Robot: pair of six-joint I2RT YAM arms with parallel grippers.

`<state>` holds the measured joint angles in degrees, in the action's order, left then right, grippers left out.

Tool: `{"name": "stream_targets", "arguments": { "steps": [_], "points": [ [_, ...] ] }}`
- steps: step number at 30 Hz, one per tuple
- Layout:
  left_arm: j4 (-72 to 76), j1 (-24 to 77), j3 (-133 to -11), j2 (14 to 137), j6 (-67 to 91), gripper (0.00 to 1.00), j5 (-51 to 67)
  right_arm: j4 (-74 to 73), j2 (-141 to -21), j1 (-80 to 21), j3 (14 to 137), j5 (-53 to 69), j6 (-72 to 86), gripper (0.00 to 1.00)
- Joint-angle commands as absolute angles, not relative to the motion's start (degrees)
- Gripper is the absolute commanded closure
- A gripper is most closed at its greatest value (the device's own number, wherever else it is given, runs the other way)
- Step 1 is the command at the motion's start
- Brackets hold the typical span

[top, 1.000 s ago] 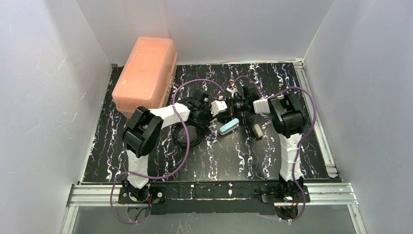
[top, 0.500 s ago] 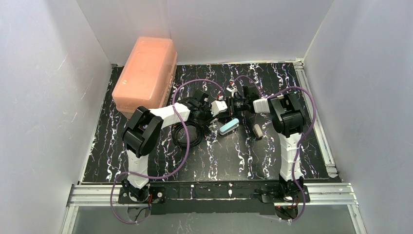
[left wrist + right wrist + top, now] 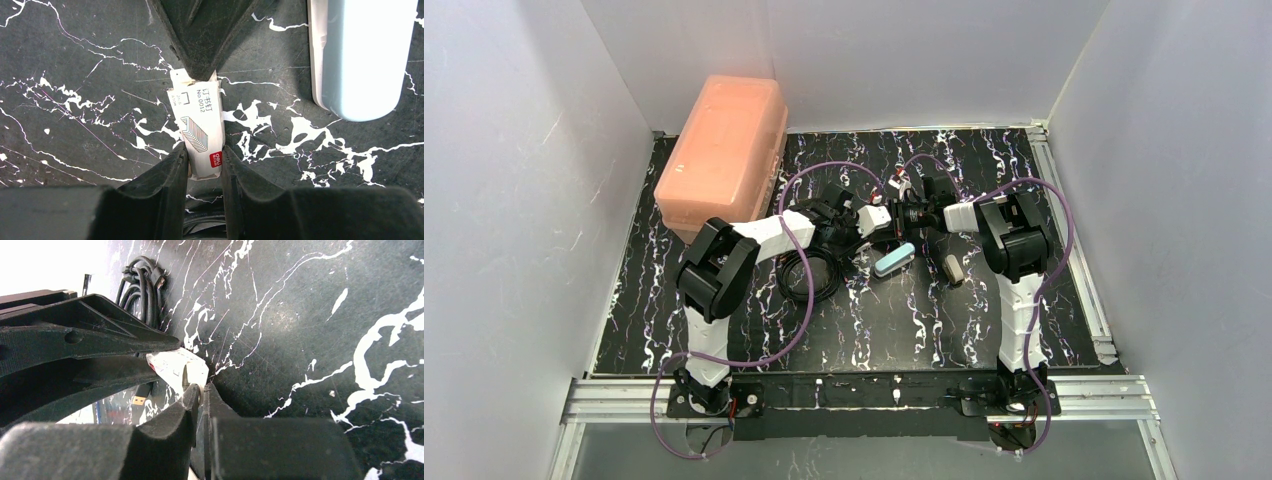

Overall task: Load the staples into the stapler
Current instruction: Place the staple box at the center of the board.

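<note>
On the black marbled counter (image 3: 75, 60), the left end effector (image 3: 205, 151) clamps the small white staple box (image 3: 200, 122) while the right end effector (image 3: 200, 389), narrowed, pinches its far flap, the light-blue stapler (image 3: 360, 55) lying just beside; uneven pulling could tear the flap or spill its contents.

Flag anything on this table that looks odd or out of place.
The staple box is pinched at opposite ends by the left gripper and right gripper, with one end flap sticking out askew. A loose black cable coil lies close beside them and looks like unrelated clutter.
</note>
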<state>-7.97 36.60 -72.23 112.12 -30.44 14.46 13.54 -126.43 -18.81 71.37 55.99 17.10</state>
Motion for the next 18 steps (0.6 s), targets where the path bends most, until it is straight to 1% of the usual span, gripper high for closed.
{"name": "stream_targets", "arguments": {
  "steps": [1,4,5,10,14,18],
  "points": [
    [-12.5,37.0,-72.2,114.6,-29.5,0.74,15.3,10.4,-126.4,-19.4,69.0,48.1,13.8,0.86],
    [-12.5,37.0,-72.4,114.8,-29.2,0.71,15.3,10.3,-125.5,-19.4,68.5,46.0,13.7,0.97],
    [-12.6,37.0,-72.5,114.8,-29.1,0.69,15.2,10.1,-125.3,-19.4,68.5,45.3,13.7,0.99],
    [-14.2,37.0,-74.0,115.4,-28.0,0.60,14.9,9.8,-124.3,-19.4,68.5,43.5,14.2,0.99],
    [-15.9,37.0,-76.3,116.2,-27.7,0.46,14.9,9.7,-123.9,-19.4,68.6,43.2,14.2,0.99],
    [-16.9,37.0,-78.4,117.5,-28.3,0.40,14.5,9.5,-123.8,-19.4,68.7,43.5,14.2,0.99]
  ]
}}
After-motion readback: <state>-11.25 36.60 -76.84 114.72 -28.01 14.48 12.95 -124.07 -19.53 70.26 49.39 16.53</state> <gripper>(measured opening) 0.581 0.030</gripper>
